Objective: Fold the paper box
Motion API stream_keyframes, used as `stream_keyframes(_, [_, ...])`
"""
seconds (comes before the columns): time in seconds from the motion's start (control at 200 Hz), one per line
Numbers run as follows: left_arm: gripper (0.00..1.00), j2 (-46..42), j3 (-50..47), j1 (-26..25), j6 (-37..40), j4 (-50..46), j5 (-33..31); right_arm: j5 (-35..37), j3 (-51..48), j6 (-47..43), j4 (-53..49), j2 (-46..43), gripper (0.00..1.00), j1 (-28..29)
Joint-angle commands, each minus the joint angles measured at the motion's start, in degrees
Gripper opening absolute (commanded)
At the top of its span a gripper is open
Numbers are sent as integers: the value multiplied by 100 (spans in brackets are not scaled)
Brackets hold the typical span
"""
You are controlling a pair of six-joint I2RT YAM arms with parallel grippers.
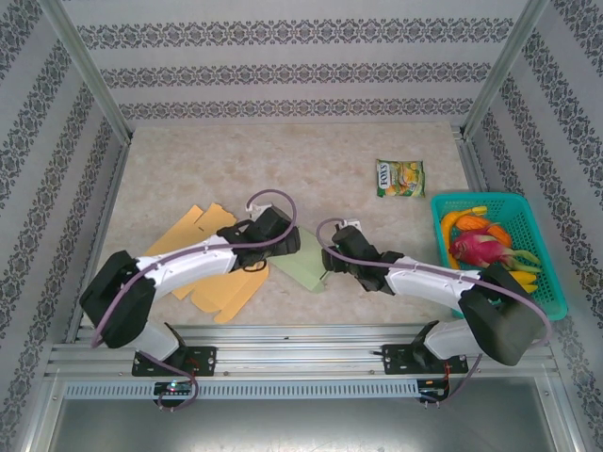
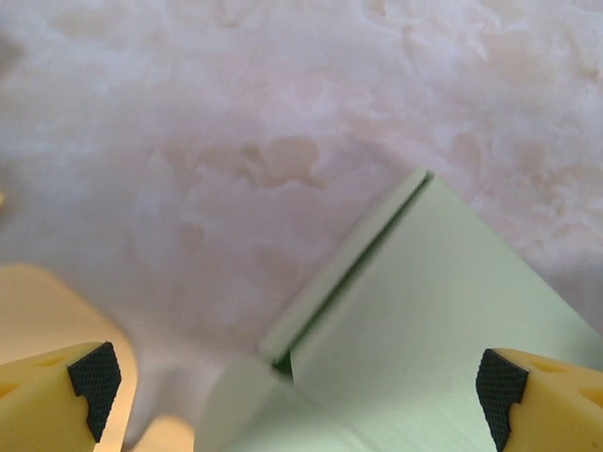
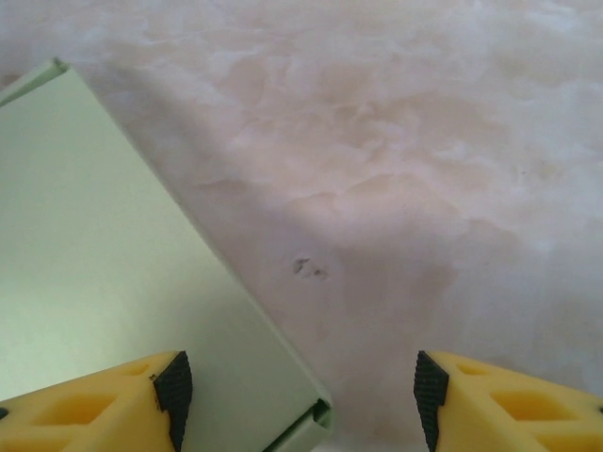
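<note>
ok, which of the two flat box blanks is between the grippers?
The pale green one, lying between the left gripper and right gripper; the orange one lies further left, under the left arm.

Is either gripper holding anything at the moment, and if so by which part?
Nothing is held: the left gripper and right gripper both stand open over the box.

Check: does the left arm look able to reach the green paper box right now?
Probably yes. The left gripper hangs open right over the green box, and nothing lies between them to block it.
</note>
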Motion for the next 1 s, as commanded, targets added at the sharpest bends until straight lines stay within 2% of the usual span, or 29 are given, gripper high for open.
stream_keyframes(0.0, [97,526,225,414,598,478,555,-394,137,-604,-190,75,65,-214])
stream_keyframes(0.155, [95,984,303,515,717,925,975,-430,304,-748,-181,299,65,-299])
stream_keyframes(0.35, [92,1060,59,459,441,1220,1173,-362,571,-814,-154,517,65,-323])
stream_keyframes(0.465, [87,998,-96,394,162,1121,1024,-286,714,-595,-293,373,64,-303])
stream_keyframes(0.664, [81,764,-475,275,-479,1134,783,-40,540,543,-744,-346,63,-142])
stream_keyframes(0.799, [80,644,-643,161,-774,1153,536,-330,75,997,-384,-719,63,98])
stream_keyframes(0.994, [80,709,-670,18,-1080,1166,395,-520,-194,1308,-27,-498,63,235])
